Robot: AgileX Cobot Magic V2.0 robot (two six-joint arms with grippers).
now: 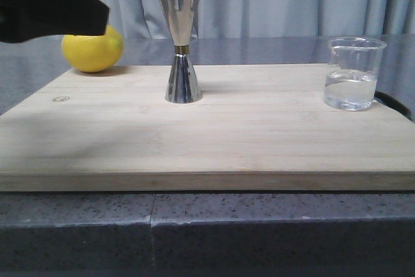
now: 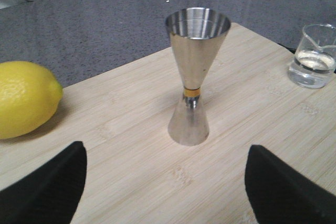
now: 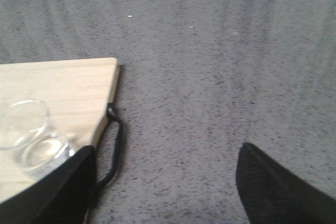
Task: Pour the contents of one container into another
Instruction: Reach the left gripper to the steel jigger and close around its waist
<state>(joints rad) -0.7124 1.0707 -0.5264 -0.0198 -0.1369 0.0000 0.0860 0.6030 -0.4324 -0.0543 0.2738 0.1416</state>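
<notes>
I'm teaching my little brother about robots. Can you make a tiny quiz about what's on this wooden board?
1. True or false: the glass beaker has clear liquid in it.
2. Which stands nearer the lemon in the front view? A) the steel jigger B) the beaker C) neither, both are equally near
3. Fill in: the left gripper is wide ____, with the jigger standing ahead of it.

Key
1. True: liquid fills its lower part.
2. A: the jigger stands mid-board, the beaker at the bamboo board's far right end.
3. Open: both black fingers are spread and hold nothing.
</notes>
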